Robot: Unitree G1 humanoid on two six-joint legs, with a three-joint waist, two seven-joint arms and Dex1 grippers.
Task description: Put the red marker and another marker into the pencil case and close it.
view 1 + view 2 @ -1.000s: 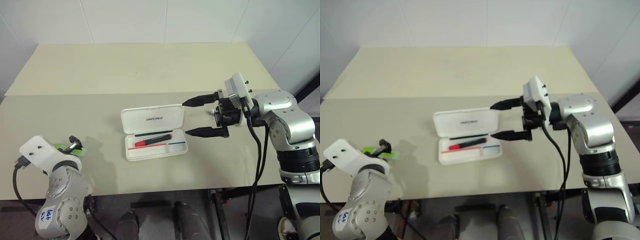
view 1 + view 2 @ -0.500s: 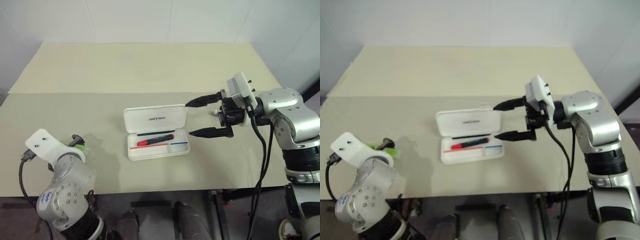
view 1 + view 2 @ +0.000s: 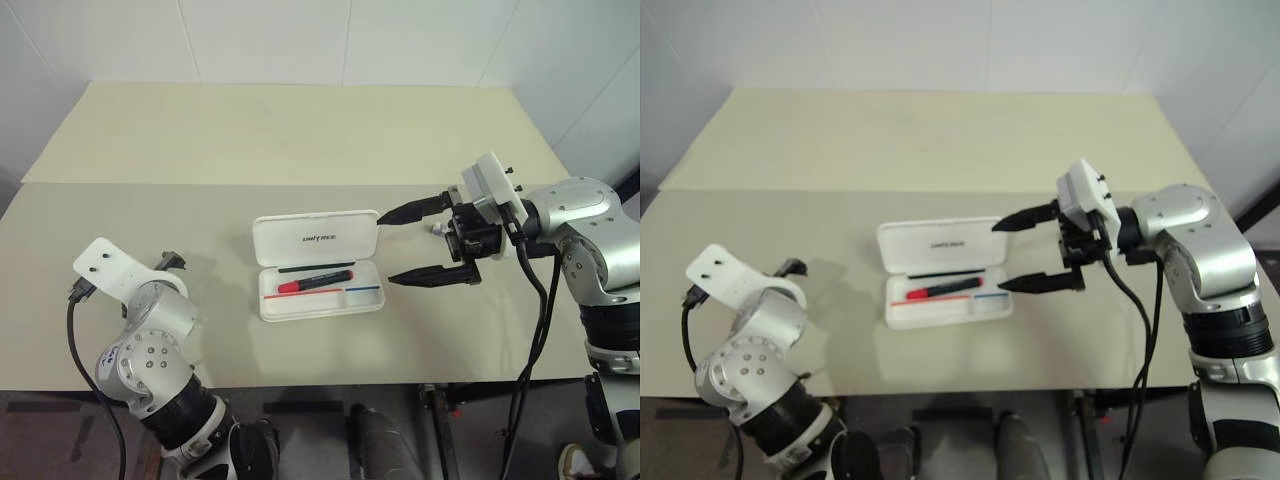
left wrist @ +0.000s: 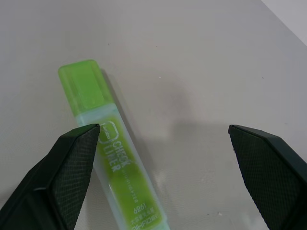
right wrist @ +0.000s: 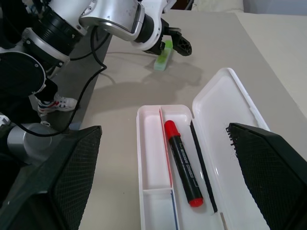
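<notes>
Left pincer, jaws apart, straddles the chunky light-green marker off-centre on the beige surface; closing now risks knocking it aside.

1. The pencil case is lying open near the middle of the beige table, lid tilted back with dark lettering facing up.
2. The red marker is lying inside the case tray, beside a black line and above red and blue lines.
3. The right gripper is hovering just beside the case's right end, fingers spread wide, holding nothing.
4. The left gripper is pointing down at the table's left side, well apart from the case.
</notes>
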